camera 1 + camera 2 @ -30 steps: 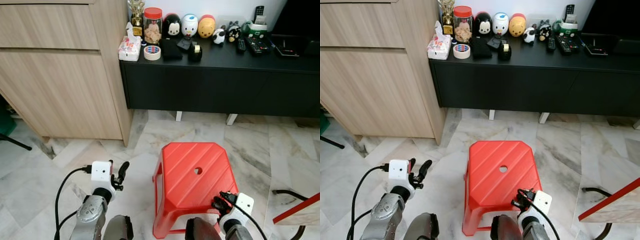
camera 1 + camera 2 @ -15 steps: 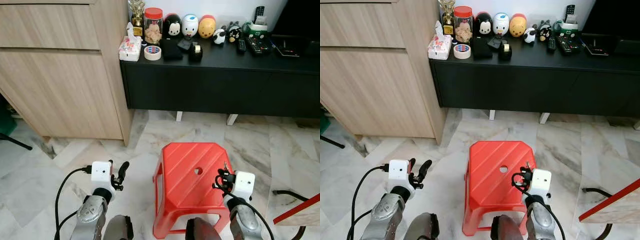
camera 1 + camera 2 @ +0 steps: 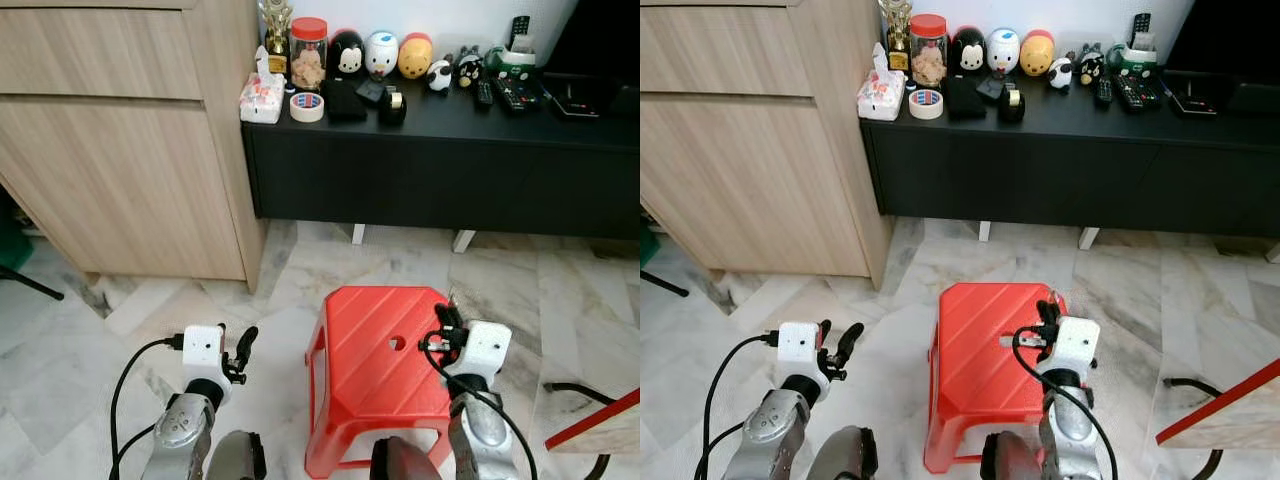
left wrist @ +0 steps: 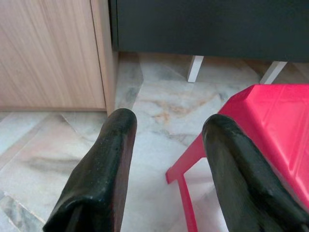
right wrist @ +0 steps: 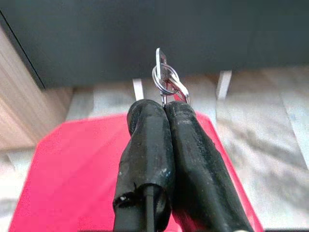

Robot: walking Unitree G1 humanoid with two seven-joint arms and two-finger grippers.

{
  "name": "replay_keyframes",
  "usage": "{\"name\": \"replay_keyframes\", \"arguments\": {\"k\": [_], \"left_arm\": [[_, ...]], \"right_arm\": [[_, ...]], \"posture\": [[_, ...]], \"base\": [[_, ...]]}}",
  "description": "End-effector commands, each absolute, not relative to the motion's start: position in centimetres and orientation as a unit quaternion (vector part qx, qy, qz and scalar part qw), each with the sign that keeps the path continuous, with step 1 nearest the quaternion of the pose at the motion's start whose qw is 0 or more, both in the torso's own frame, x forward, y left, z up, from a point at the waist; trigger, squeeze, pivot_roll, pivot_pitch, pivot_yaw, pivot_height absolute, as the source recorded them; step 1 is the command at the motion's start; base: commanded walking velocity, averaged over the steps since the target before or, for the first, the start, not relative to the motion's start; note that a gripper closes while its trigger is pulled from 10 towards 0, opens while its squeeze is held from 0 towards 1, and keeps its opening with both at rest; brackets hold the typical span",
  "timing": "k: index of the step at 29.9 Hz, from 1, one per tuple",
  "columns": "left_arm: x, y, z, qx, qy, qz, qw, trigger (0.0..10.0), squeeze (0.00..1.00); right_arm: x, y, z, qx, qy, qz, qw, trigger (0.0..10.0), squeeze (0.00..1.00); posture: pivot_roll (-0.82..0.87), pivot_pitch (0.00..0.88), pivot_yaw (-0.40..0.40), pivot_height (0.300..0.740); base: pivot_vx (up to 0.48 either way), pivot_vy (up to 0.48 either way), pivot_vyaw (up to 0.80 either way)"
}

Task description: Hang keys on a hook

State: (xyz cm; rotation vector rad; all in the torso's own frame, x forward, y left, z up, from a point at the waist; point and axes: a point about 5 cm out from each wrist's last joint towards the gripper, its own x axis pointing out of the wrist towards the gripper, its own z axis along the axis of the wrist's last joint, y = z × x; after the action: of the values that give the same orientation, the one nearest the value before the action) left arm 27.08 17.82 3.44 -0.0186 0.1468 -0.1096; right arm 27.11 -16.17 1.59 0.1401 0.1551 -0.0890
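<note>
My right gripper point(image 5: 164, 110) is shut on a silver key ring with a key point(image 5: 165, 79), which sticks out past the fingertips. In the eye views this right gripper point(image 3: 445, 328) is raised over the right side of a red plastic stool point(image 3: 375, 375) and points toward the black cabinet point(image 3: 440, 170). My left gripper point(image 3: 241, 350) hangs low on the left above the marble floor. In the left wrist view the left gripper point(image 4: 169, 129) is open, and only floor and the stool's edge show between its fingers point(image 4: 113, 145).
The low black cabinet carries a tape roll point(image 3: 306, 106), a jar point(image 3: 308, 53), toy figures point(image 3: 382, 52) and remotes point(image 3: 512, 90). A tall wooden cupboard point(image 3: 120, 150) stands at the left. A red-edged board point(image 3: 600, 425) lies at the lower right. Marble floor point(image 3: 300, 270) lies between stool and cabinet.
My right gripper has risen from the stool's front right corner to above its right side, still shut on the keys. The left arm has stayed put.
</note>
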Motion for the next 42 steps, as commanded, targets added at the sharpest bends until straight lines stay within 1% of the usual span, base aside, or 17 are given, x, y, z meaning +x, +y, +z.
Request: {"name": "replay_keyframes", "arguments": {"k": [1, 2, 3, 4, 6, 9, 14, 16, 17, 18, 21, 23, 25, 27, 32, 39, 42], "left_arm": [[27.0, 17.5, 3.2, 0.001, 0.077, -0.065, 0.995, 10.0, 0.00], [27.0, 17.5, 3.2, 0.001, 0.078, -0.065, 0.995, 10.0, 0.00], [27.0, 17.5, 3.1, 0.001, 0.078, -0.065, 0.995, 10.0, 0.00], [27.0, 17.5, 3.1, 0.001, 0.078, -0.065, 0.995, 10.0, 0.00], [27.0, 17.5, 3.1, 0.002, 0.078, -0.064, 0.995, 10.0, 0.00], [26.9, 17.6, 3.1, 0.003, 0.079, -0.064, 0.995, 10.0, 0.00], [26.8, 17.4, 3.0, 0.006, 0.079, -0.067, 0.995, 10.0, 0.00], [26.8, 17.2, 3.1, 0.011, 0.078, -0.072, 0.994, 10.0, 0.00], [26.8, 17.2, 3.1, 0.011, 0.078, -0.072, 0.994, 10.0, 0.00], [26.8, 17.3, 3.1, 0.012, 0.077, -0.072, 0.994, 10.0, 0.00], [26.8, 17.4, 3.1, 0.013, 0.077, -0.072, 0.994, 10.0, 0.00], [26.8, 17.5, 3.1, 0.015, 0.078, -0.071, 0.994, 10.0, 0.00], [26.8, 17.5, 3.1, 0.015, 0.079, -0.072, 0.994, 10.0, 0.00], [26.8, 17.4, 3.1, 0.016, 0.078, -0.073, 0.994, 10.0, 0.00], [26.8, 17.4, 3.1, 0.018, 0.079, -0.073, 0.994, 10.0, 0.00], [26.8, 17.3, 3.1, 0.019, 0.079, -0.075, 0.994, 10.0, 0.00], [26.9, 17.4, 3.1, 0.019, 0.078, -0.075, 0.994, 10.0, 0.00]], "right_arm": [[26.1, -16.2, -0.1, 0.074, 0.140, -0.051, 0.986, 10.0, 0.00], [25.6, -16.2, -1.2, 0.070, 0.184, -0.054, 0.979, 10.0, 0.00], [24.8, -15.9, -2.6, 0.131, 0.238, -0.072, 0.960, 10.0, 0.00], [24.8, -15.9, -2.6, 0.131, 0.238, -0.072, 0.960, 10.0, 0.00], [24.6, -15.5, -3.2, 0.240, 0.274, -0.096, 0.926, 10.0, 0.00], [24.5, -15.3, -3.3, 0.264, 0.286, -0.095, 0.916, 10.0, 0.00], [23.6, -15.0, -4.7, 0.266, 0.356, -0.096, 0.891, 10.0, 0.00], [23.6, -15.6, -4.7, 0.153, 0.363, -0.063, 0.917, 10.0, 0.00], [24.3, -16.0, -3.6, 0.077, 0.316, -0.043, 0.945, 10.0, 0.00], [25.0, -15.8, -2.6, 0.091, 0.272, -0.035, 0.957, 10.0, 0.00], [26.2, -15.4, -0.4, 0.149, 0.192, -0.029, 0.969, 10.0, 0.00], [26.6, -15.5, 0.1, 0.181, 0.175, -0.045, 0.967, 10.0, 0.00], [26.3, -15.7, -0.6, 0.187, 0.208, -0.061, 0.958, 10.0, 0.00], [25.0, -16.2, -3.1, 0.135, 0.304, -0.074, 0.940, 10.0, 0.00], [23.3, -15.8, -4.8, 0.102, 0.368, -0.042, 0.923, 10.0, 0.00], [23.2, -15.6, -4.9, 0.112, 0.374, -0.036, 0.920, 10.0, 0.00], [24.0, -15.5, -4.2, 0.136, 0.329, -0.040, 0.934, 10.0, 0.00]], "posture": [[0.02, 0.032, -0.067, 0.626], [0.02, 0.031, -0.067, 0.626], [0.02, 0.032, -0.067, 0.626], [0.02, 0.032, -0.067, 0.626], [0.02, 0.039, -0.066, 0.626], [0.02, 0.040, -0.066, 0.626], [0.03, 0.051, -0.066, 0.626], [0.03, 0.053, -0.065, 0.626], [0.03, 0.058, -0.064, 0.626], [0.03, 0.060, -0.063, 0.626], [0.03, 0.062, -0.060, 0.626], [0.03, 0.062, -0.060, 0.626], [0.02, 0.061, -0.059, 0.626], [0.03, 0.062, -0.060, 0.626], [0.02, 0.067, -0.059, 0.626], [0.03, 0.067, -0.060, 0.626], [0.03, 0.067, -0.060, 0.626]], "base": [[0.000, 0.000, 0.00], [0.000, 0.000, 0.00], [0.000, 0.000, 0.00], [0.000, 0.000, 0.00], [0.000, 0.000, 0.00], [0.000, 0.000, 0.00], [0.000, 0.000, 0.00], [0.000, 0.000, 0.00], [0.000, 0.000, 0.00], [0.000, 0.000, 0.00], [0.000, 0.000, 0.00], [0.000, 0.000, 0.00], [0.000, 0.000, 0.00], [0.000, 0.000, 0.00], [0.000, 0.000, 0.00], [0.000, 0.000, 0.00], [0.000, 0.000, 0.00]]}}
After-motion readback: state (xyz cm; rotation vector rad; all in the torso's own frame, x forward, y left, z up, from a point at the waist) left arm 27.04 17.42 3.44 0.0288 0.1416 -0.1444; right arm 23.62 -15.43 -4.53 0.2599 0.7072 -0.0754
